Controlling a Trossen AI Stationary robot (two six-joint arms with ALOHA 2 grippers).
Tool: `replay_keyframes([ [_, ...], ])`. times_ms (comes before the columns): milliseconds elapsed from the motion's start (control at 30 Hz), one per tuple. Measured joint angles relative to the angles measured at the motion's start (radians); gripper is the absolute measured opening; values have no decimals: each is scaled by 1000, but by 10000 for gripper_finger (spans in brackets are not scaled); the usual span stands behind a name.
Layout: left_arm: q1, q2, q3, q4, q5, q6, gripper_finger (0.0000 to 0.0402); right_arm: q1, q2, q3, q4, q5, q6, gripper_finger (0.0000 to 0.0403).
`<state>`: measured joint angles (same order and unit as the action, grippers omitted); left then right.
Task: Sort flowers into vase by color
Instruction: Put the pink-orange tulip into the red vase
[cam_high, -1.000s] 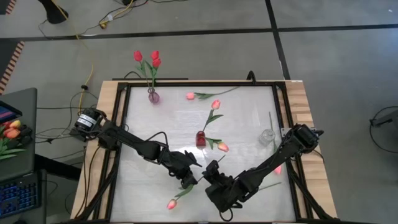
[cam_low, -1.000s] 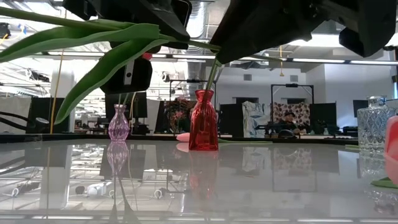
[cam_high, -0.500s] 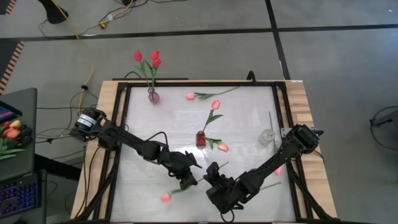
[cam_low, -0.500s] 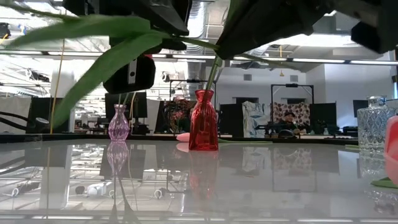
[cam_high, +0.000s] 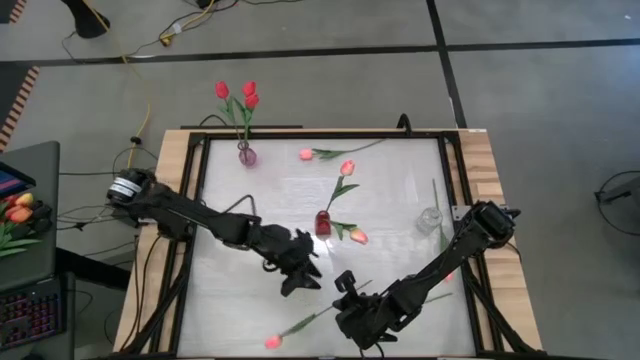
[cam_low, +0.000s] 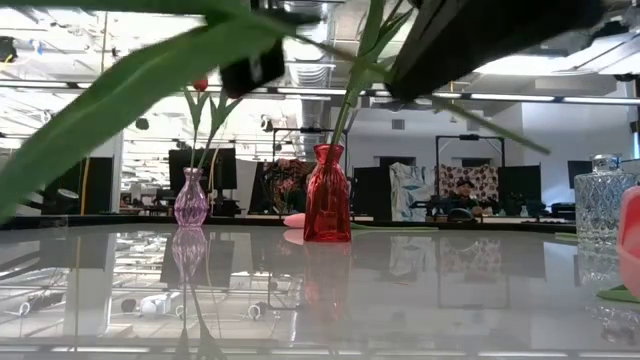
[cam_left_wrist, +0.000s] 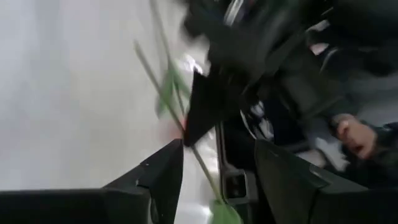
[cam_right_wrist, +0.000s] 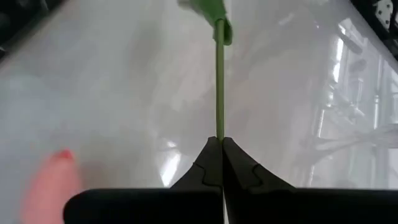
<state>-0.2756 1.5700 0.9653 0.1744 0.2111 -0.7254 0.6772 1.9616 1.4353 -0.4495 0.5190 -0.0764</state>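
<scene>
- Near the front edge of the desk (cam_high: 196, 250), toward its middle, I am watching a handover finish: the right gripper (cam_right_wrist: 222, 144) is now pinching a tulip's green stem (cam_right_wrist: 219, 81), its fingers pressed fully together on it.
- I am seeing the left gripper (cam_high: 297, 281) with its fingers (cam_left_wrist: 163, 168) partly open and nothing between them; a second ago it was clamped on this same flower, and it is now sitting farther back toward the desk's centre.
- I am reading the held pink tulip (cam_high: 271, 342) as hanging with its head low by the front edge, the stem running up and back to the right gripper.
- I am taking this to mean the flower now belongs to the right arm alone, so the left is free to go for another.
- I am counting three red tulips (cam_high: 237, 96) already standing in the purple vase (cam_high: 246, 154) at the back left corner, a red vase (cam_high: 322, 222) mid-desk with two stems in it, and a clear glass vase (cam_high: 430, 218) by the right edge.
- I am still seeing loose pink flowers lying near the back edge and by the right edge, so the sort is roughly halfway along.
</scene>
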Motion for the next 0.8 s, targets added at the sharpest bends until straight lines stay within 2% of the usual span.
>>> replay_keyframes([
  [200, -74, -175, 0, -45, -271, 370, 177, 38, -40, 0, 79, -2, -4, 18],
  [333, -137, -249, 0, -52, -427, 540, 171, 48, -91, 0, 131, -3, -8, 18],
  [500, -169, -269, -24, -34, -488, 637, 169, 39, -166, 0, 234, -28, -50, 18],
  [600, -172, -268, -129, 119, -509, 638, 169, 34, -201, 0, 298, -51, -71, 18],
  [700, -171, -267, -277, 400, -504, 626, 169, 34, -222, 0, 365, -49, -94, 18],
  [800, -173, -237, -400, 732, -450, 614, 169, 30, -227, 0, 494, -29, -113, 18],
])
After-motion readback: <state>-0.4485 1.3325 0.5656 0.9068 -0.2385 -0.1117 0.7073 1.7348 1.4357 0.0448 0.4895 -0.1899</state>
